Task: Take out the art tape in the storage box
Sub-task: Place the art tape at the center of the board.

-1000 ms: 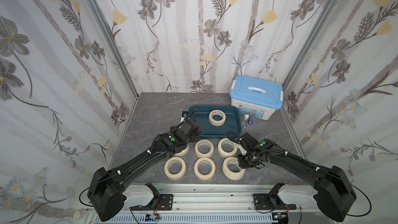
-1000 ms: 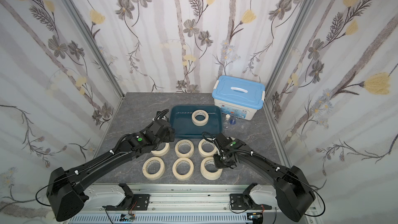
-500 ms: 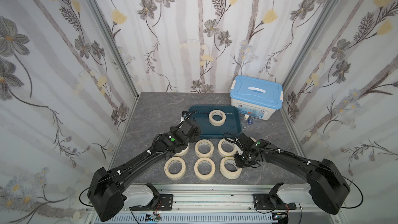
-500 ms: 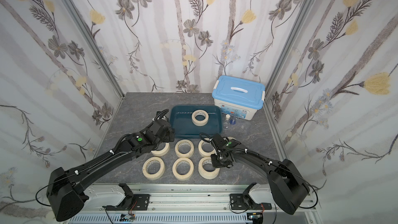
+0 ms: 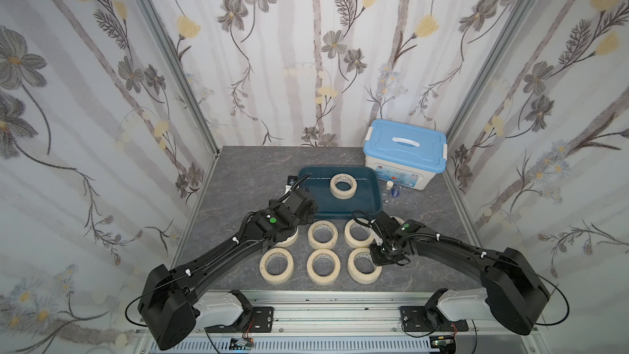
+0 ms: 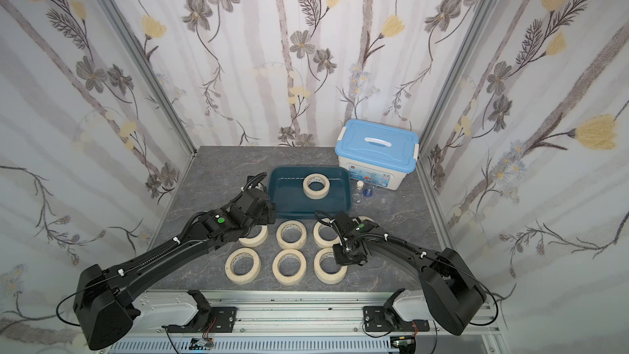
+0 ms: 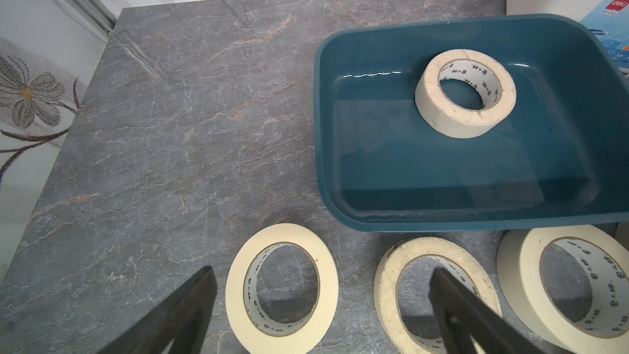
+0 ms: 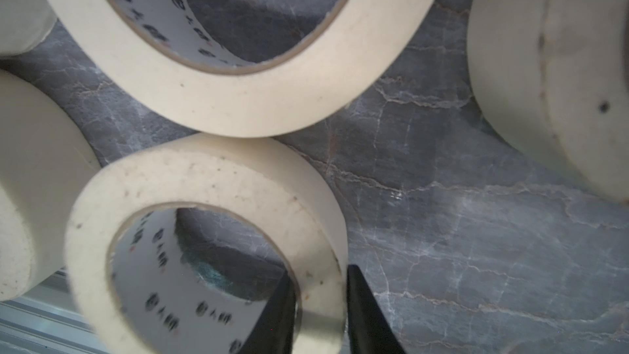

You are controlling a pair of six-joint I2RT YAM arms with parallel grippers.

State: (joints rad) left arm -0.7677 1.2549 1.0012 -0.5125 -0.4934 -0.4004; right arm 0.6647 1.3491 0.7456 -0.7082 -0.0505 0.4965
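Observation:
One art tape roll (image 5: 343, 195) (image 6: 316, 194) (image 7: 442, 120) lies flat in the dark teal storage box (image 5: 326, 204) (image 6: 292, 199) (image 7: 408, 165). Several more cream rolls lie in two rows on the table in front of the box. My right gripper (image 5: 381, 257) (image 6: 344, 255) (image 8: 321, 287) is shut on the wall of the front right roll (image 5: 360, 273) (image 6: 327, 274) (image 8: 204, 178), one finger inside the ring and one outside. That roll rests on the table. My left gripper (image 5: 303, 211) (image 6: 262, 209) (image 7: 322, 270) stands open above the back left roll (image 7: 282, 233), at the box's front left corner.
A white bin with a light-blue lid (image 5: 405, 151) (image 6: 377, 146) stands at the back right beside the box. Small bottles (image 5: 391, 188) sit between them. Another roll (image 5: 399, 221) lies partly hidden behind my right arm. Papered walls close three sides.
My right gripper has shifted slightly left with its roll, which now sits in the front right place of the rows. The left arm has not moved.

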